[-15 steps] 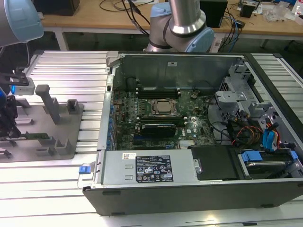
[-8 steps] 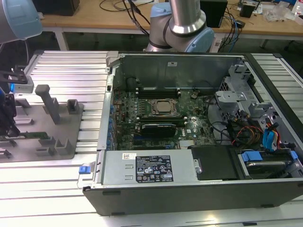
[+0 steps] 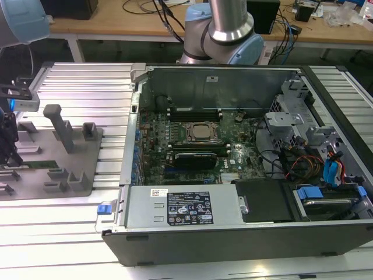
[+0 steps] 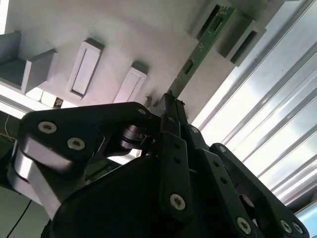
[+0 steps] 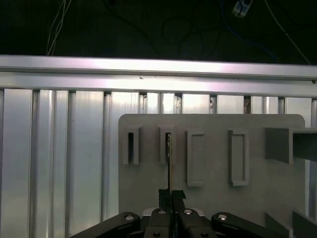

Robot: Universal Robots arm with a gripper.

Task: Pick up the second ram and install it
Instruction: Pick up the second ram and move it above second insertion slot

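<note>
Second ram [image 4: 198, 52], jaws clamped — low over tray [image 5: 213, 148]

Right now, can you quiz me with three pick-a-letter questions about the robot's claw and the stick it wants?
1. Where is the ram?
A. On the floor.
B. In a slot on the grey tray.
C. In a drawer.

2. What colour is the ram's board?
A. Red.
B. Yellow.
C. Green.

3. What is the claw doing?
A. It is shut on the ram.
B. It is wide open, far from the ram.
C. It is gripping a cable.

Answers:
1 B: in the second wrist view, the ram's far end sits in a holder on the tray.
2 C: the board shows green in that same view.
3 A: in both wrist views, the fingertips pinch the ram near its middle.
</note>
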